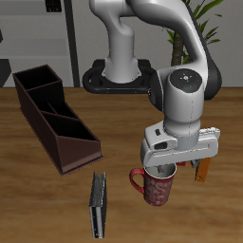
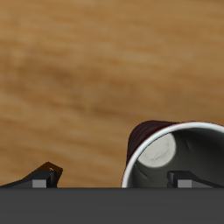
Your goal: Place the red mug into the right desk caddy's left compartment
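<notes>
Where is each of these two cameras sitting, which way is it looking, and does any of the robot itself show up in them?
Exterior view: sits in front of and above the table, facing the robot; it shows the arm, its pincer over the red mug, the right desk caddy and a slim dark book.
Wrist view: rides on the pincer, looking down at the tabletop; the two fingertips and the dark edge of the hand show.
Shared: the red mug, with one finger on either side of its wall, and the wooden table.
</notes>
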You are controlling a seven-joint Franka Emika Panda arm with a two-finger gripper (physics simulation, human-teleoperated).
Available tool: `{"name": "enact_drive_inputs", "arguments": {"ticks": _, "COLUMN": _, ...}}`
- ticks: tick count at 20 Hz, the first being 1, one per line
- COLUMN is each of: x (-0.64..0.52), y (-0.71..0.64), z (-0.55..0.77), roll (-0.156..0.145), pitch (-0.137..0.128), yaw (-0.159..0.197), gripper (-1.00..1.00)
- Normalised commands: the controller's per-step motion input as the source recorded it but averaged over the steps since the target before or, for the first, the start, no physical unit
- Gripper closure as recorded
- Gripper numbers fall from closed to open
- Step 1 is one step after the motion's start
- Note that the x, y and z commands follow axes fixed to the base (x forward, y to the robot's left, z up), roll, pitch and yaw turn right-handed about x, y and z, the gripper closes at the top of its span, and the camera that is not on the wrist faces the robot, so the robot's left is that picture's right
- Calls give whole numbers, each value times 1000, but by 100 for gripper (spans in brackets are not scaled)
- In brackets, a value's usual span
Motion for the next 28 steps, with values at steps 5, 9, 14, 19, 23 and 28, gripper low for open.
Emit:
{"name": "enact_drive_inputs", "arguments": {"ticks": 5, "x": -12, "y": -7, "z": -275, "roll": 5, "pitch": 29, "yaw": -1, "gripper": 100}}
{"name": "enact_drive_inputs", "arguments": {"ticks": 9, "x": -27, "y": -57, "z": -89, "roll": 3, "pitch": 13, "yaw": -17, "gripper": 100}}
{"name": "enact_drive_inputs", "arguments": {"ticks": 14, "x": -71, "y": -48, "z": 72, "roll": -8, "pitch": -20, "yaw": 11, "gripper": 100}}
{"name": "enact_drive_inputs", "arguments": {"ticks": 19, "x": -147, "y": -58, "z": 388, "roll": 3, "pitch": -49, "yaw": -20, "gripper": 100}}
{"name": "enact_drive_inputs", "arguments": {"ticks": 23, "x": -180, "y": -143, "z": 497, "roll": -11, "pitch": -56, "yaw": -10, "gripper": 100}}
{"name": "enact_drive_inputs", "arguments": {"ticks": 28, "x": -210, "y": -234, "z": 516, "roll": -11, "pitch": -45, "yaw": -36, "gripper": 100}}
